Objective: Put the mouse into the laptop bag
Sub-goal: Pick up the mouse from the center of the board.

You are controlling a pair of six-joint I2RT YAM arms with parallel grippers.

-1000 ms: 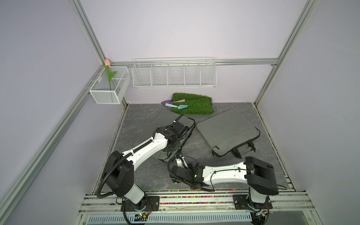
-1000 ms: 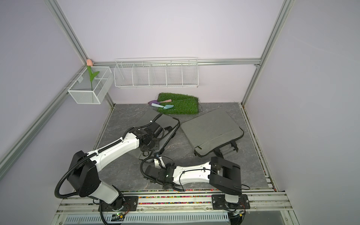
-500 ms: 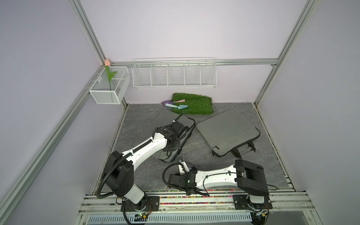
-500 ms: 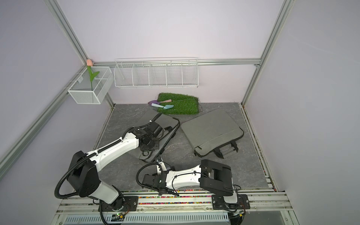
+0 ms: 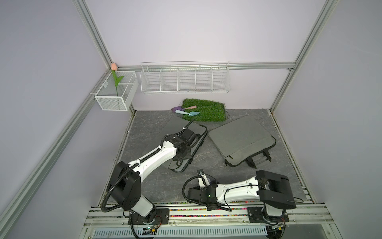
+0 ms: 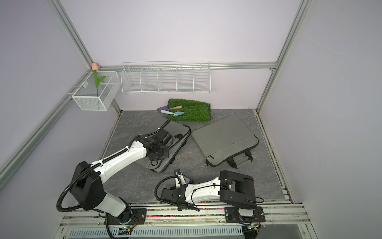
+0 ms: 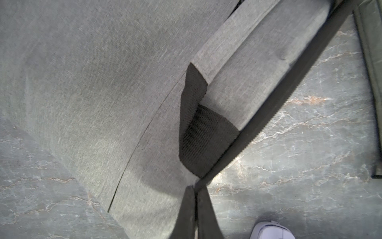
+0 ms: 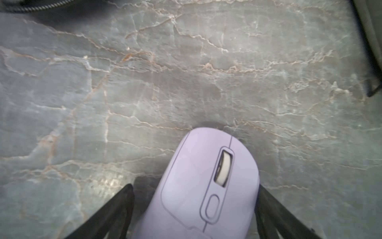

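Observation:
A grey laptop bag (image 5: 177, 126) (image 6: 175, 128) lies at the middle left of the marbled floor. My left gripper (image 5: 182, 160) (image 7: 195, 187) is shut on its black zipper edge (image 7: 275, 99) and holds that edge up, so the dark mesh gusset (image 7: 202, 136) shows in the left wrist view. The lavender mouse (image 8: 206, 182) rests on the floor between the fingers (image 8: 115, 209) of my open right gripper (image 8: 194, 187). One finger lies against its side and the other stands off it. In both top views the right gripper (image 5: 206, 181) is near the front rail and covers the mouse.
A second grey bag with black handles (image 5: 239, 138) lies at the right. A green turf mat (image 5: 203, 109) with small garden tools sits at the back wall under a white wire shelf (image 5: 185, 77). A mesh basket with a tulip (image 5: 116, 91) hangs at the left.
The right arm has shifted slightly along the front of the floor, ending near the rail. The left arm stays put with the bag's edge in its grip.

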